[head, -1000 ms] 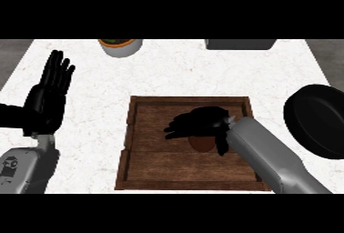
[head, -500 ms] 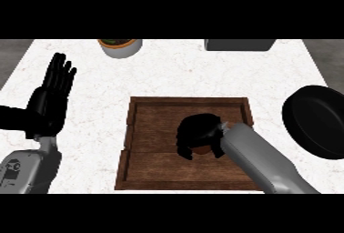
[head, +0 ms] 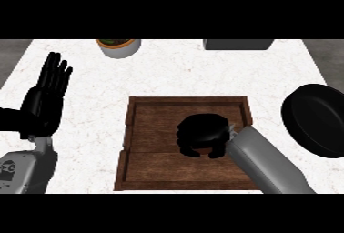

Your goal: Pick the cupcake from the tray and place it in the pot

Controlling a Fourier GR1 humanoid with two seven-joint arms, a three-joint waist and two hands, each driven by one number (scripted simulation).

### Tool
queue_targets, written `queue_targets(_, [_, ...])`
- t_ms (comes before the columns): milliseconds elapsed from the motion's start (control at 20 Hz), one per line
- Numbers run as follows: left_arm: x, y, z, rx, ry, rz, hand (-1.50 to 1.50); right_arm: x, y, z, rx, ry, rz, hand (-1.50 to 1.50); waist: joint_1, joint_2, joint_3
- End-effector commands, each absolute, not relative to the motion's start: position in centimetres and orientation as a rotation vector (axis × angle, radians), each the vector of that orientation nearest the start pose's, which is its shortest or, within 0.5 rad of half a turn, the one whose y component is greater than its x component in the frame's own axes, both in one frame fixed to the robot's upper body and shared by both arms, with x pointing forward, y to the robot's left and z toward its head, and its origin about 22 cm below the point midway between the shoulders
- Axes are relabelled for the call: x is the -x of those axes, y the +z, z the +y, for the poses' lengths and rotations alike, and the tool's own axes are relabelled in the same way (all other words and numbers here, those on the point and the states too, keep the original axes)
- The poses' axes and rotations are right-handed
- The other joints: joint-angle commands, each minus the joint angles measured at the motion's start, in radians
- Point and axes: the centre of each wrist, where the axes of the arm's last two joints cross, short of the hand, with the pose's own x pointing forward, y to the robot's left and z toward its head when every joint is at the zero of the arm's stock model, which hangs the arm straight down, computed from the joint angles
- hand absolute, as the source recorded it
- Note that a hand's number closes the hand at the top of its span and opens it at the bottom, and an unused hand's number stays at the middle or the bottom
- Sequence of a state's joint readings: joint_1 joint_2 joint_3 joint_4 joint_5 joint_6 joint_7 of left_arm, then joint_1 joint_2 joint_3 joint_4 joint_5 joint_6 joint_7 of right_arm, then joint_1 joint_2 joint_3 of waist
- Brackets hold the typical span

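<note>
Right hand (head: 201, 135): fingers curled downward over the middle of the wooden tray (head: 144, 136); the cupcake is hidden beneath it, so actual contact cannot be confirmed. Left hand (head: 46, 98): open, fingers up, resting at the left edge. White counter (head: 181, 75). Black pot (head: 317, 119) lies right of the tray.

Premises: a kitchen. Evidence noted: a white marbled surface (head: 168, 77) carrying a wooden tray (head: 154, 164), a black pot (head: 316, 119) at its right edge, and a small potted plant (head: 119, 46) at the back.
</note>
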State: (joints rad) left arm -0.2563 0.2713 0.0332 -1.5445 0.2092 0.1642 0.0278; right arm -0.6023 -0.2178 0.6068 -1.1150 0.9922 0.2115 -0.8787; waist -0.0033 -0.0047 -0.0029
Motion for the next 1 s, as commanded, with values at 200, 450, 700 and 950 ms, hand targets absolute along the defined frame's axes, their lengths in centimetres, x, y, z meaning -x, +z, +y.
queue_targets(200, [-30.0,7.7,27.4,-0.146,0.077,-1.744,0.00,-33.8,3.0,-12.2,-0.408,-2.604,2.765,1.50,-0.035,-0.010,0.002])
queue_targets(450, [-29.7,7.0,28.8,-0.193,0.109,-1.717,0.00,-34.3,3.8,-12.1,-1.303,-2.357,3.156,1.50,-0.093,-0.029,-0.003])
queue_targets(700, [-29.5,6.8,28.5,-0.177,0.103,-1.722,0.00,-34.9,8.5,-11.7,-2.217,-1.699,3.135,1.50,-0.070,-0.031,-0.003])
queue_targets(950, [-29.5,7.1,28.1,-0.159,0.087,-1.737,0.00,-33.7,13.6,-10.6,-2.712,-1.012,2.977,1.50,-0.046,-0.020,-0.001])
